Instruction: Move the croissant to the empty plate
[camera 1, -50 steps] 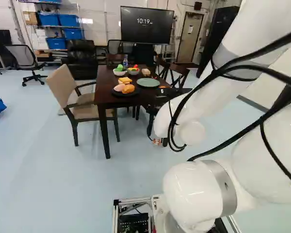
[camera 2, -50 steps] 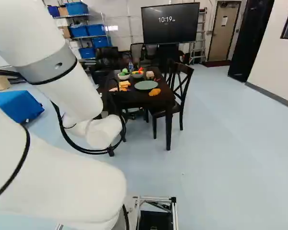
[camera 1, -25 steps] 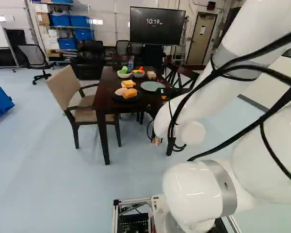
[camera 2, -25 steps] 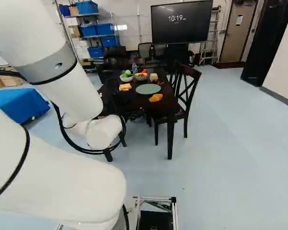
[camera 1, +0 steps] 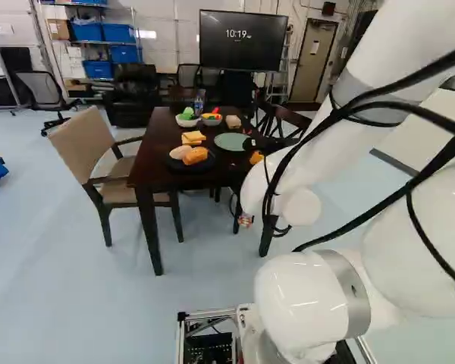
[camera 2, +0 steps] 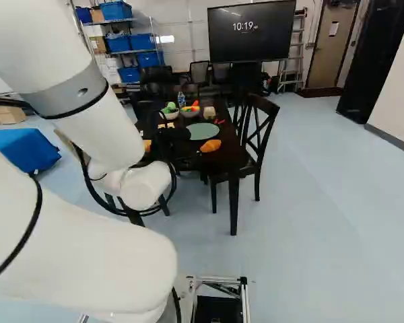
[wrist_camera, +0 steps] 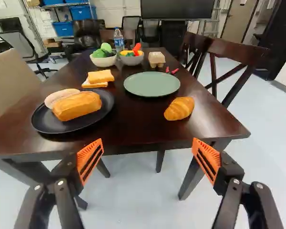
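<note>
In the left base view, you have the beige chair (camera 1: 80, 144) beside the dark table (wrist_camera: 133, 126). Next you see the black plate (wrist_camera: 107, 107), with an orange-brown loaf (wrist_camera: 77, 106) and a pale round piece (wrist_camera: 58, 96) on it. Just beyond lie the bread slices (wrist_camera: 100, 76), then a pale bowl (wrist_camera: 103, 62) and a grey bowl (wrist_camera: 132, 60), both filled, with a bottle (wrist_camera: 119, 40) behind them. The green plate (wrist_camera: 151, 85) comes next, bare. Your croissant (wrist_camera: 180, 108) lies on the table beside that plate, nearer you and apart from it. Your gripper (camera 1: 254, 144) has its fingers spread wide, orange pads facing across the gap. The dark wooden chair (camera 2: 261, 124) stands at the table's side, near the croissant.
</note>
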{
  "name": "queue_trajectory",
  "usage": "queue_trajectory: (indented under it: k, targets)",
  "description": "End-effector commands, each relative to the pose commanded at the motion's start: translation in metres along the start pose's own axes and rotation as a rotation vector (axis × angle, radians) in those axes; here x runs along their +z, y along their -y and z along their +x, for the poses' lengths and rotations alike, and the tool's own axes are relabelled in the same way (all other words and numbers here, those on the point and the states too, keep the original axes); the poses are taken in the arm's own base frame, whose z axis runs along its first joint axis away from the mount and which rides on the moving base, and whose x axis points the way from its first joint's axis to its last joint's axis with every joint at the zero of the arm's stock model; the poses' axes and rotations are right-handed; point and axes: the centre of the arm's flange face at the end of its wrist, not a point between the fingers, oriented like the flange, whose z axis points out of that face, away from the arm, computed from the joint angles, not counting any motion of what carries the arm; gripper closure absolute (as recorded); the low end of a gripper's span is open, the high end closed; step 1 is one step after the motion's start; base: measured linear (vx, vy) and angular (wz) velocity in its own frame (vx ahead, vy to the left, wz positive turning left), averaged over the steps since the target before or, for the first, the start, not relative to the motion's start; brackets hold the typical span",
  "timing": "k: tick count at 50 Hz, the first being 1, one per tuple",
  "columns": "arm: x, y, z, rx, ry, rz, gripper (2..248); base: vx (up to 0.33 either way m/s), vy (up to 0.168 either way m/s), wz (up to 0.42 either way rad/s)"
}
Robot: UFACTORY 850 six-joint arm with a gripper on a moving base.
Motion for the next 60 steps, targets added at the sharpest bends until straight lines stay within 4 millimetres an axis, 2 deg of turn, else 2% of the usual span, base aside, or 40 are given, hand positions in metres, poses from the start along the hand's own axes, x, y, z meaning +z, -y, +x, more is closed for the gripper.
queue_trajectory:
  k: [60]
  targets:
    - [0.0, 0.0, 0.0, 0.0, 0.0, 0.0, 3, 0.085, -0.001, -0.008]
